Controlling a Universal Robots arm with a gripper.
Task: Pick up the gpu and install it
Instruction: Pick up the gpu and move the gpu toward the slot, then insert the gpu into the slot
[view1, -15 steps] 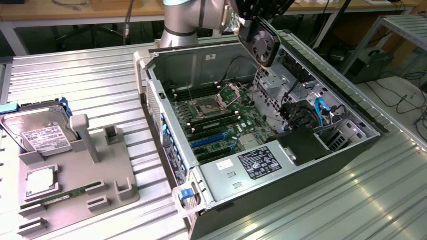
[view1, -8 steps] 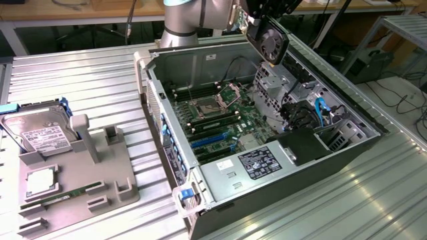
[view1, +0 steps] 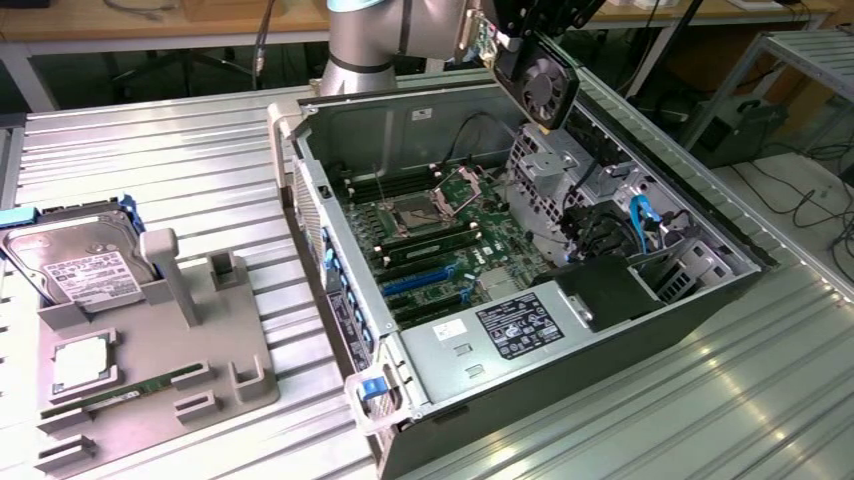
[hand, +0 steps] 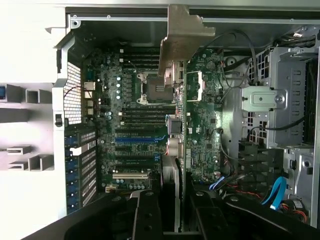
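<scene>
Black gpu (view1: 537, 85), long axis steeply tilted

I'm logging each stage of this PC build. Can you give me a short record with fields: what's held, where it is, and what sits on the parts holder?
held: gpu, clamped between the fingers of the gripper
gpu position: raised over the open computer case, tilted, fan face visible in the exterior view
install state: not yet in a slot
beneath: motherboard, exposed
parts holder: at the exterior view's left, carrying the hard drive and the memory stick
</scene>
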